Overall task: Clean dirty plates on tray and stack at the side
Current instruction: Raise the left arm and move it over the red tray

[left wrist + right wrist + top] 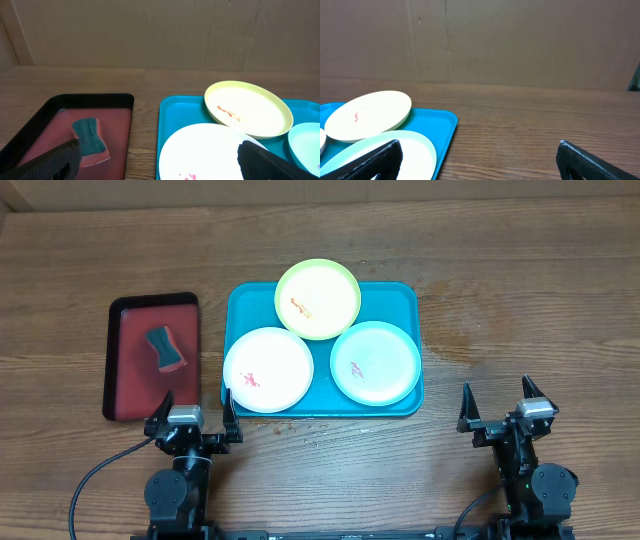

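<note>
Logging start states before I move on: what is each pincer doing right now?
Left pincer: open, holding nothing.
Right pincer: open, holding nothing.

Left arm was held up at the near edge of the table, toward its left corner; right arm toward the right corner. Left gripper jaws spread wide, empty. Right gripper likewise wide apart, holding nothing. Fingers pointed at the far edge.

Turquoise tray holds a smeared white plate near-left, mint plate near-right, and yellow-green plate behind, seemingly overhanging its far rim.
</note>
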